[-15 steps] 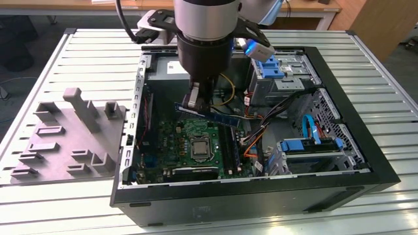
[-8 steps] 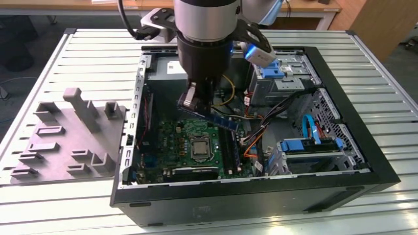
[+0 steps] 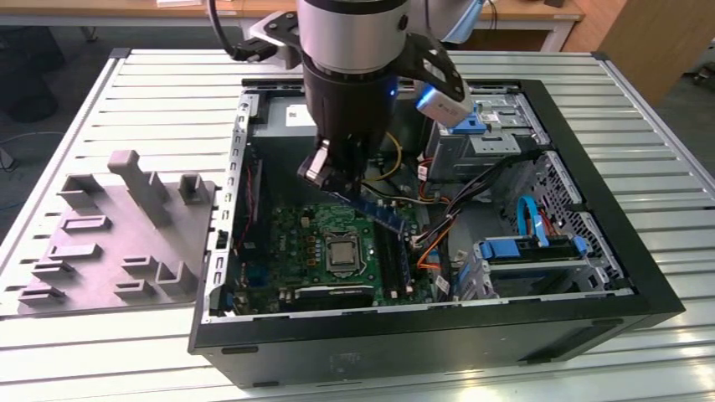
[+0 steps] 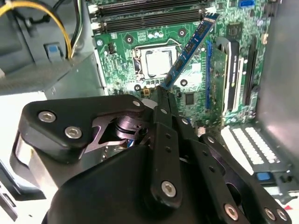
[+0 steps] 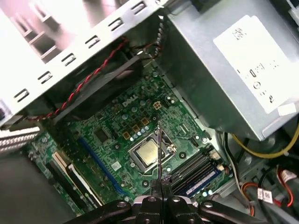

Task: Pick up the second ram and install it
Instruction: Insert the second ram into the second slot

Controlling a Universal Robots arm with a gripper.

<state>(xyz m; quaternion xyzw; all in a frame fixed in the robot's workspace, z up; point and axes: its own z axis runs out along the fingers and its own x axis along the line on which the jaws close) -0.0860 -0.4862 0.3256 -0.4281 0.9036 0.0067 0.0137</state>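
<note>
- The gripper (image 3: 338, 189) is down inside the open computer case (image 3: 447, 337), which lies on its side on the slatted metal desk (image 3: 123, 100).
- Its fingers are closed tight on one end of the second ram (image 3: 380, 214), a thin blue stick with dark chips.
- In the second wrist view the second ram (image 4: 189, 49) runs at a slant from the gripper (image 4: 163, 92) out over the green motherboard (image 4: 126, 46), its far end close to the long black memory slots (image 4: 149, 16). Whether it touches them cannot be told.
- In the first wrist view the second ram (image 5: 159, 149) shows edge-on as a thin line rising from the gripper (image 5: 160, 184), crossing the CPU socket (image 5: 147, 154), with the memory slots (image 5: 194, 169) just beside it.
- The stick is tilted, not lying flat along a slot.
- The silver power supply (image 5: 233, 70) sits near the slots, and a grey moulded fixture (image 3: 123, 239) stands on the desk at the exterior view's left of the case.
</note>
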